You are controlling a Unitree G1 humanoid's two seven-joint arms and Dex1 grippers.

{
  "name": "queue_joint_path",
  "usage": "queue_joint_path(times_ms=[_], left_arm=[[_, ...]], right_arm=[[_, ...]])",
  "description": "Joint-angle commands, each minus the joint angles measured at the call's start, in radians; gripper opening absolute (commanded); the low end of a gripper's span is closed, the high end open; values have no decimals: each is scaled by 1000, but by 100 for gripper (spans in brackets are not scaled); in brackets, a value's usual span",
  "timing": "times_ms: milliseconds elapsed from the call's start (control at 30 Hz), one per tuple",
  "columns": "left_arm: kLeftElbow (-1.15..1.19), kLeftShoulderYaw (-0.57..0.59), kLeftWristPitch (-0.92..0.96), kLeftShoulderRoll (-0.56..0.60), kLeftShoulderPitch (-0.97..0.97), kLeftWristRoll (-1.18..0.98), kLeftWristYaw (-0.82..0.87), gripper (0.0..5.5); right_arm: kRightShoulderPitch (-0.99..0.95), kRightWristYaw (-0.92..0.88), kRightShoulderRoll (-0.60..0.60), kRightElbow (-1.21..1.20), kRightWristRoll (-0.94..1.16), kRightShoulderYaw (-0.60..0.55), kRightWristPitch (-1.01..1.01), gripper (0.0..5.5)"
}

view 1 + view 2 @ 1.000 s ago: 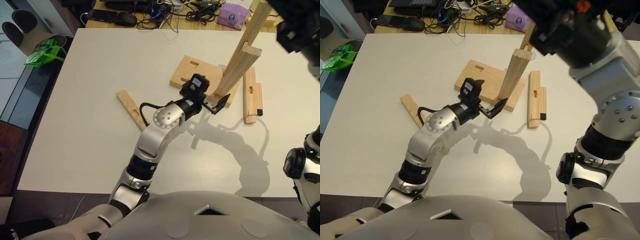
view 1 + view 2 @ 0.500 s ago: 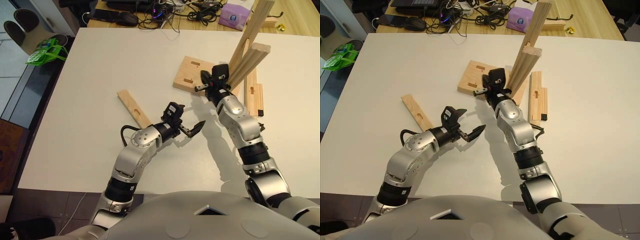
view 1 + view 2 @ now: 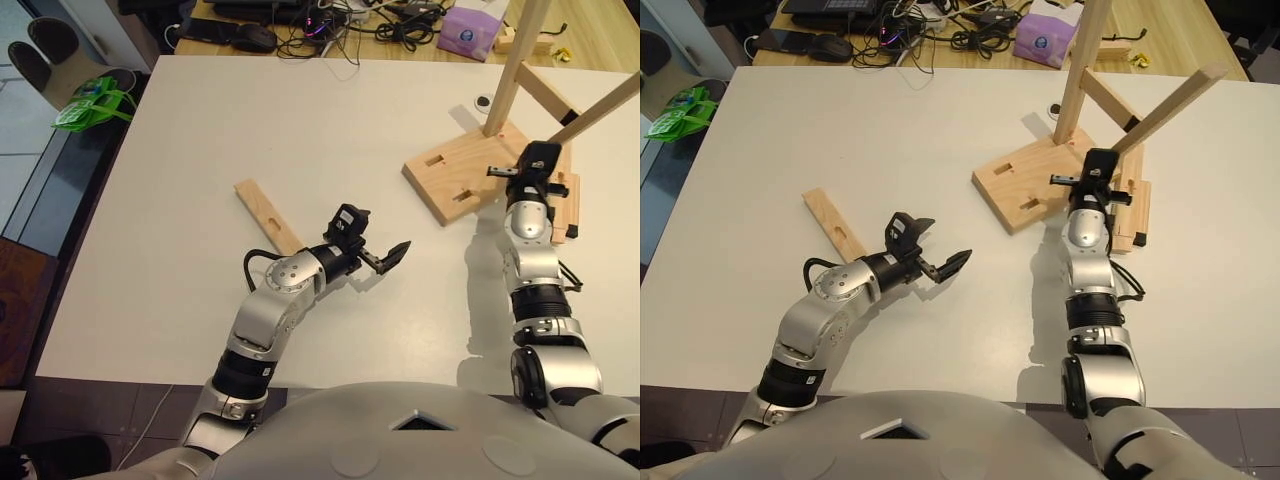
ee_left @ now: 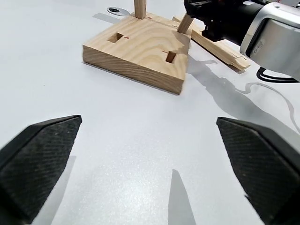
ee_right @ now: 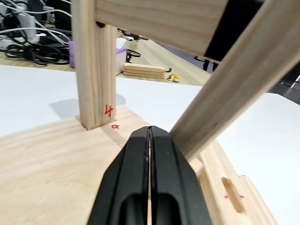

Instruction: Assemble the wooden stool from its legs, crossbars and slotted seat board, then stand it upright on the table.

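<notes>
At left centre of the head view, flat on the smooth white table (image 3: 200,130): a loose slotted bar (image 3: 268,218) of pale raw wood, set diagonally. Just right of it, left arm bent at the elbow, forearm low over the table. Left gripper (image 3: 386,234) aimed toward the right, its black cross-hatched fingers (image 4: 40,154) spread wide with nothing between them.

In the upper right, lying flat: the thick rectangular seat board (image 3: 455,180), light-grained, with two empty rectangular slots on show. Rising from its far part, one square leg (image 3: 515,60) upright and a second leg (image 3: 600,105) leaning out to the right.

Right arm stretched straight up the frame to the board's right edge. Right gripper (image 5: 150,136) with smooth black fingers pressed together, empty, at the base of the leaning leg. At far right, just beside the board: more slotted pieces (image 3: 1137,205) lying flat.
</notes>
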Motion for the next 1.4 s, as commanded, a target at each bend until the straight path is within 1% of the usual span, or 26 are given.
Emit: queue_joint_path(times_ms=[33,100,167,200,267,333,400,467,600,667,700,767,867,1100,1167,1233,1300,1400], left_arm=[[17,-2,-10,-4,-12,8,6,536],[21,-5,-14,-9,-13,11,12,536],[28,-7,-21,-22,-18,15,25,536],[31,-8,-25,-29,-21,18,32,536],[39,-1,-36,-40,-27,25,48,536],[49,10,-46,-48,-37,29,62,536],[59,23,-53,-54,-48,29,77,536],[73,42,-62,-64,-62,29,98,536],[91,68,-77,-73,-75,33,117,536],[94,77,-81,-75,-81,32,121,536],[94,81,-81,-75,-82,31,123,536],[92,83,-84,-77,-86,32,124,536],[71,77,-84,-71,-94,35,117,536],[42,87,-63,-61,-115,24,109,536],[34,86,-56,-59,-115,22,107,536],[18,90,-49,-56,-115,18,107,536],[-16,109,-50,-55,-124,11,111,536],[-134,169,-25,-53,-144,-31,121,536]], right_arm=[[-71,162,11,35,12,47,157,0],[-104,230,41,31,59,43,300,0],[-134,297,79,11,143,23,539,0],[-141,358,77,-7,167,45,649,0],[-122,534,11,-84,206,160,872,0],[-62,729,-116,-188,210,321,977,0],[-2,912,-277,-291,179,471,960,0],[22,1057,-418,-359,152,551,909,0],[84,1262,-663,-470,76,641,740,0],[106,1297,-748,-462,1,669,610,0],[107,1307,-767,-447,-25,674,561,0],[99,1299,-750,-429,-41,660,494,0],[109,1241,-678,-416,-56,649,448,0],[110,1114,-538,-319,-204,712,390,0],[111,1116,-514,-327,-200,698,362,0],[117,1111,-500,-373,-164,643,320,0],[113,1077,-484,-458,-116,556,330,0],[117,1034,-472,-656,-20,393,436,0]])
